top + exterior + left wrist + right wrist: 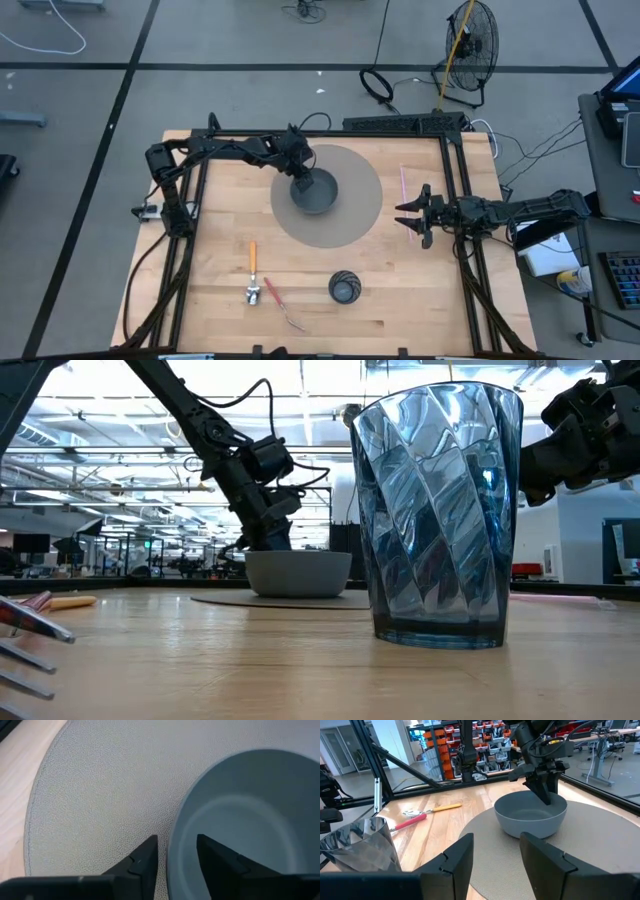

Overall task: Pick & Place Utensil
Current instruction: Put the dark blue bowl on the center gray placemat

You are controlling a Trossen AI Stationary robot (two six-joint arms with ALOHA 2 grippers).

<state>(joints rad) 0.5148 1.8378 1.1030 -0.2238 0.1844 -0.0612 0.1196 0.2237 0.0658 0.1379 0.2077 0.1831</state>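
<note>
A grey bowl (316,192) stands on a round grey mat (350,215) at the table's middle. My left gripper (300,180) is over the bowl's left rim and open. One finger (145,862) stands outside the wall and the other (217,865) inside, with a gap on both sides of the rim (175,850). My right gripper (403,215) is open and empty, just right of the mat and pointing toward the bowl (530,815). An orange-handled spoon (252,268) and a red-handled fork (278,299) lie flat near the table's front left.
A blue ribbed glass (344,288) stands upright near the front edge, and it fills the low view (440,510). A thin pink stick (403,185) lies on the table beside the mat's right edge, under my right gripper. Black frame rails run along the table's left, right and far edges.
</note>
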